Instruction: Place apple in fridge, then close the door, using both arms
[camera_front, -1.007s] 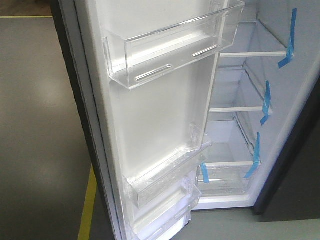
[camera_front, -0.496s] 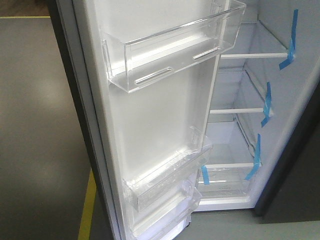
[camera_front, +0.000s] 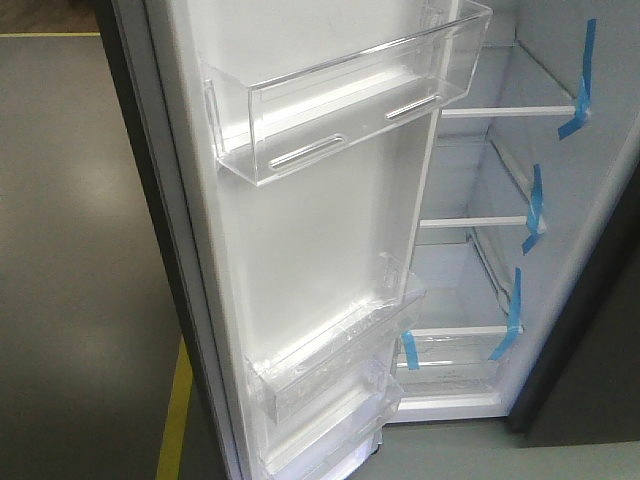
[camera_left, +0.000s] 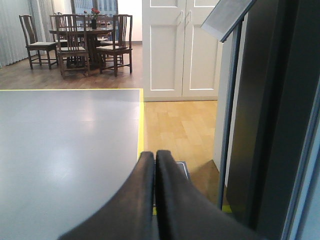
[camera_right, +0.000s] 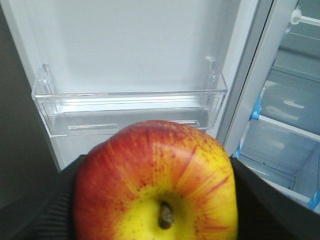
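A red apple (camera_right: 155, 182) with a yellow patch round its stem fills the bottom of the right wrist view, and my right gripper (camera_right: 156, 200) is shut on it, black fingers (camera_right: 35, 210) on both sides. Ahead of it is the white inside of the open door (camera_right: 130, 45) with a clear bin (camera_right: 130, 110). The fridge (camera_right: 290, 125) interior lies to the right. In the front view the door (camera_front: 310, 230) swings wide and the fridge (camera_front: 480, 250) shows glass shelves and blue tape. My left gripper (camera_left: 155, 157) is shut and empty, beside the door's dark outer edge (camera_left: 270, 125).
Clear door bins (camera_front: 340, 95) stick out from the door at top and bottom. A grey floor (camera_left: 65, 150) edged with yellow tape (camera_left: 141, 125) lies left of the door. White cabinet doors (camera_left: 180, 45) and a dining table with chairs (camera_left: 85, 40) stand far off.
The front view has shifted very slightly; the door bins sit a touch lower than a second ago. Nothing else differs.
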